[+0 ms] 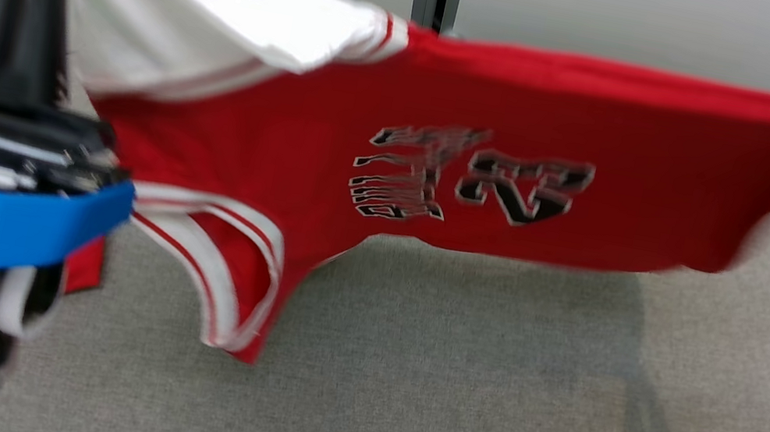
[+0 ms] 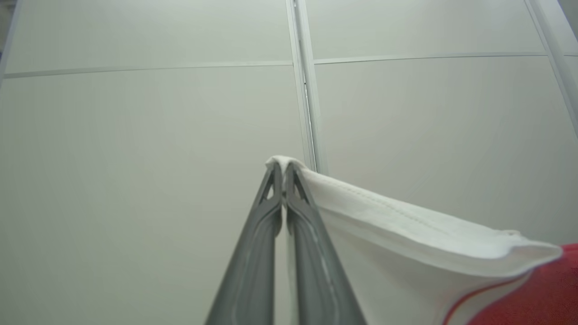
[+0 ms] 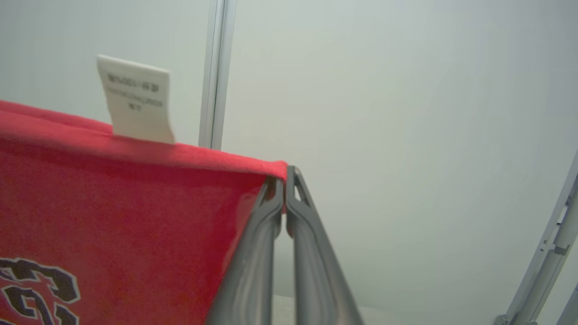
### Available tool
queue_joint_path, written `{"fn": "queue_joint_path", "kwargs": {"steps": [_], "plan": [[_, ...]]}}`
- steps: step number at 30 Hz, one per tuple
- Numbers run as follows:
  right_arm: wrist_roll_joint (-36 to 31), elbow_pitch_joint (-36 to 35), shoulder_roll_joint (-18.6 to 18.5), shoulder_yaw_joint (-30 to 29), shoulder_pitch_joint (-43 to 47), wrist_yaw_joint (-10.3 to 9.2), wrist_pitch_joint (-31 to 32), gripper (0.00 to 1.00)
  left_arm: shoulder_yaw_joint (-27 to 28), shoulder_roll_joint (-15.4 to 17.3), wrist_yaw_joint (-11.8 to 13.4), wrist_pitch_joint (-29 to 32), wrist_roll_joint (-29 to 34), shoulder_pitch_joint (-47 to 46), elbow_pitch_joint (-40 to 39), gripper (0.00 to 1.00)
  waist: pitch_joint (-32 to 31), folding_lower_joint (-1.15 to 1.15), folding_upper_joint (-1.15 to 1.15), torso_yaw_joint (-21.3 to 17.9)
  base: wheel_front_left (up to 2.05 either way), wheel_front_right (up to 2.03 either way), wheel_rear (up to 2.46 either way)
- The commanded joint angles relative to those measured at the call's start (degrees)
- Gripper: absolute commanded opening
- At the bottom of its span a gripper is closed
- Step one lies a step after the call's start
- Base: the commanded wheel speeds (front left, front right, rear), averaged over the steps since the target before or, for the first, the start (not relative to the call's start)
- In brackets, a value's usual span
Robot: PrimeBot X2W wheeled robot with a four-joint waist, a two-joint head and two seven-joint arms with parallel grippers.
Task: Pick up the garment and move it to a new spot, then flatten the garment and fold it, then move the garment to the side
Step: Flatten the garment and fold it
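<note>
The red-and-white fabric jersey (image 1: 529, 115), printed with black lettering, hangs in the air as a wide sheet, stretched between the two pincers with its lower edge drooping well above the grey carpet (image 1: 437, 415). The left pincer (image 2: 283, 164) has its long dark fingers pressed together on the tip of a white, stitched hem. From there the cloth runs away toward the other arm. The right pincer (image 3: 285, 174) is likewise clamped on the red corner at the far end of the same top edge. A small white care label (image 3: 135, 101) stands up from that edge a little inward of its tips.

The cloth looks light, limp and not fragile. It likely keeps no shape of its own, so it will sag and swing wherever it is unsupported. Both grips sit at the very edge, so a tug could slip them. The doubled hems and corners look like the safest places to hold. Behind both pincers is a pale wall panel (image 2: 135, 135).
</note>
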Motion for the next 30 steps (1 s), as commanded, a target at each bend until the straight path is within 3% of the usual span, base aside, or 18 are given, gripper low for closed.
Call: {"fn": "queue_joint_path", "kwargs": {"steps": [1,8,18,22,25,29,30], "plan": [[-0.19,-2.78,-0.72,-1.03,-1.03,-0.01,1.68,0.0,0.89,0.95,0.55,0.94,0.81,-2.48,-1.69,0.0,-1.89,0.01,0.0,-0.87,0.0,0.0,0.0],[0.89,-10.42,-2.68,-4.7,-4.19,-0.01,9.24,0.0,2.05,3.28,0.22,6.67,2.47,-12.4,-6.51,0.0,-5.74,0.01,0.0,-1.8,0.0,0.0,0.0],[2.62,-8.01,-3.85,-4.53,-7.73,-0.01,12.28,0.0,-0.45,1.15,-1.51,10.63,0.2,-18.68,-2.81,0.0,-2.96,0.01,0.0,-2.05,0.0,0.0,0.0],[3.74,-2.21,-3.57,-2.46,-12.12,-0.01,11.46,0.0,-1.66,-1.04,-3.63,10.85,-2.3,-21.97,5.37,0.0,0.94,0.01,0.0,-2.15,0.0,0.0,0.0],[4.53,6.14,-2.02,-0.93,-18.92,-0.01,10.12,0.0,-2.8,-3.75,-6.9,10.1,-4.28,-28.24,18.96,0.0,4.22,0.01,0.0,-2.11,0.0,0.0,0.0],[3.51,14.85,-1.55,0.39,-27.92,-0.01,6.41,0.0,-2.76,-6.48,-9.48,6.86,-4.65,-37.2,31.58,0.0,5.85,0.01,0.0,-2.34,0.0,0.0,0.0],[3.51,14.85,-1.55,0.39,-27.92,-0.01,6.41,0.0,-2.76,-6.48,-9.48,6.86,-4.65,-37.2,31.58,0.0,5.85,0.01,0.0,-2.34,0.0,0.0,0.0]]}}
